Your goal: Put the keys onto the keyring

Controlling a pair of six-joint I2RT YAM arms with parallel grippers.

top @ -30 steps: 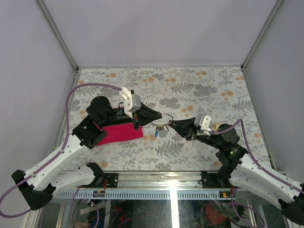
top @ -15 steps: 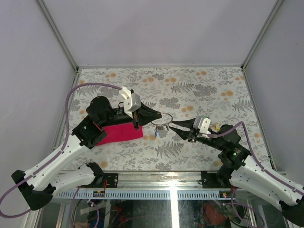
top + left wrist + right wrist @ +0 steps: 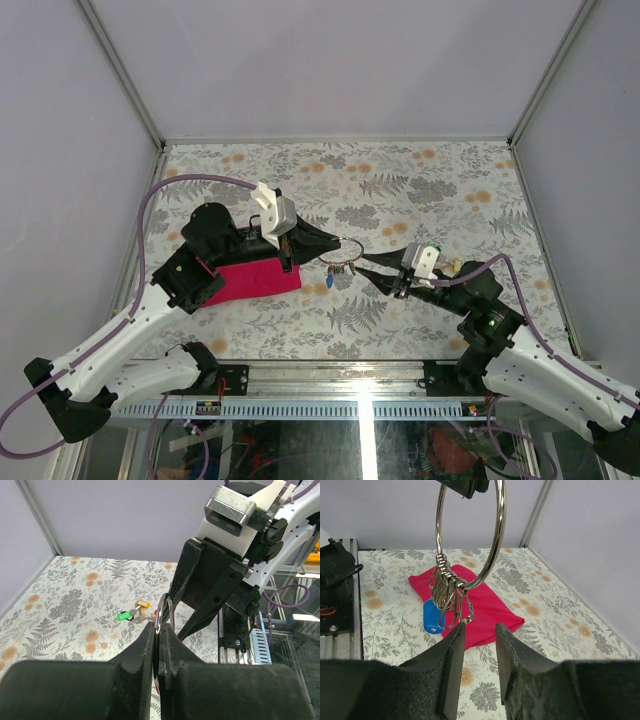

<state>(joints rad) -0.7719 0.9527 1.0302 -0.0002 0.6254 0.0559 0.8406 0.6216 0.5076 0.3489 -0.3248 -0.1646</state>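
Both low and inward: left fingers (image 3: 135,665) on keyring (image 3: 447,587), right fingers (image 3: 447,680) opposite.

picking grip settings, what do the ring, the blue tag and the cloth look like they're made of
ring: metal, probably polished steel; thin silvery wire with bright mirror-like glints.
tag: probably plastic; flat, even saturated blue with a slight sheen.
cloth: fabric, matte; it lies limp with soft creases and no shine. Weave or knit is too fine to tell.

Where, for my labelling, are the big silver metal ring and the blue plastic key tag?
Big silver metal ring (image 3: 500,520): right wrist view, its right-hand arc.
Blue plastic key tag (image 3: 431,615): right wrist view, its flat face.
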